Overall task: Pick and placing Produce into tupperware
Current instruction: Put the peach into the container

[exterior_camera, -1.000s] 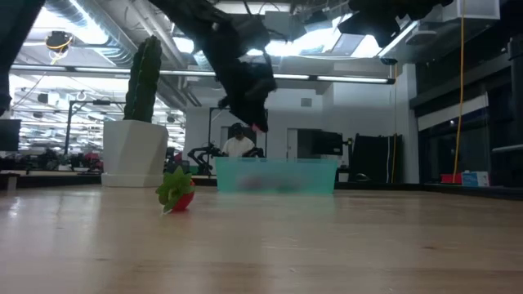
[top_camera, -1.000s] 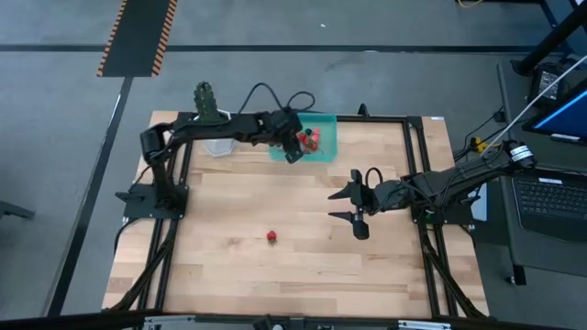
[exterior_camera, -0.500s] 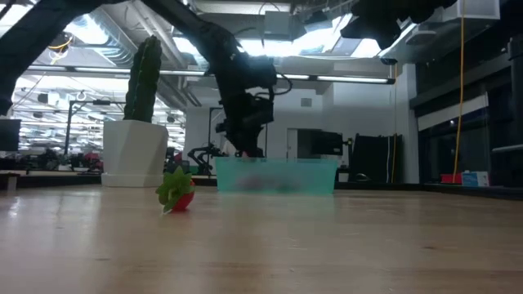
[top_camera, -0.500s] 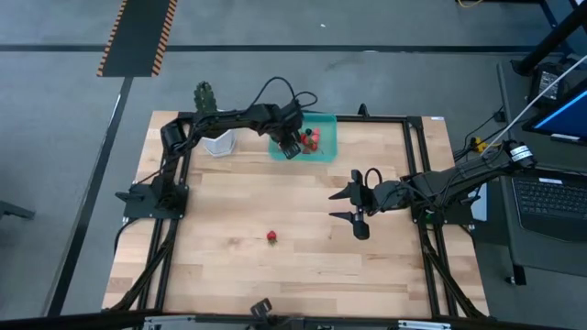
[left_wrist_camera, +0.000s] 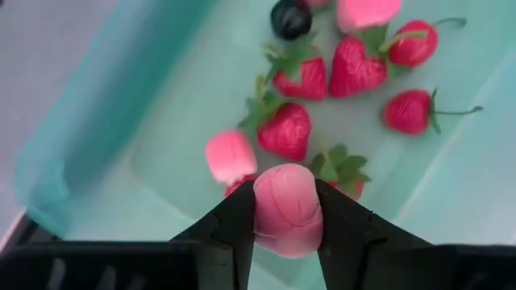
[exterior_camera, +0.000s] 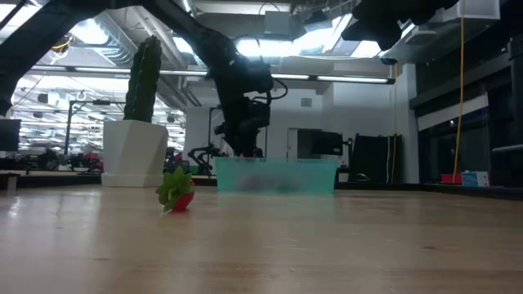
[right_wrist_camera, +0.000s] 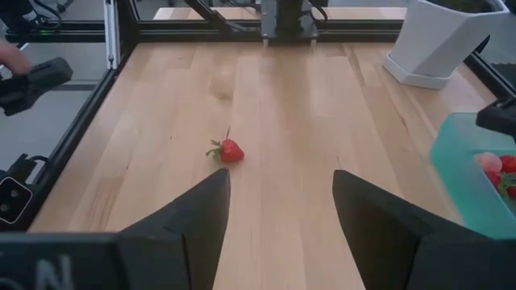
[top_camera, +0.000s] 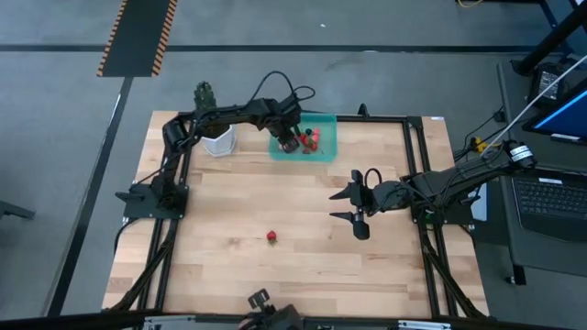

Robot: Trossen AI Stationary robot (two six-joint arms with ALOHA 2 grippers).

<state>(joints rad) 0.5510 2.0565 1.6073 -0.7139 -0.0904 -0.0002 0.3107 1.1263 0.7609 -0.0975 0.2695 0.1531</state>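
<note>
no readable text, labels or numbers (any view)

A tall green cactus (exterior_camera: pixel 143 77) stands upright in a white pot (exterior_camera: pixel 135 152) at the far-left corner of the wooden desk (top_camera: pixel 275 275). A laptop (top_camera: pixel 548 200) sits beside the desk's right edge.

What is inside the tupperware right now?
In the tupperware: red strawberries, two pink pieces and a dark berry. The left gripper holds another pink piece above them, partly covering two berries.
</note>
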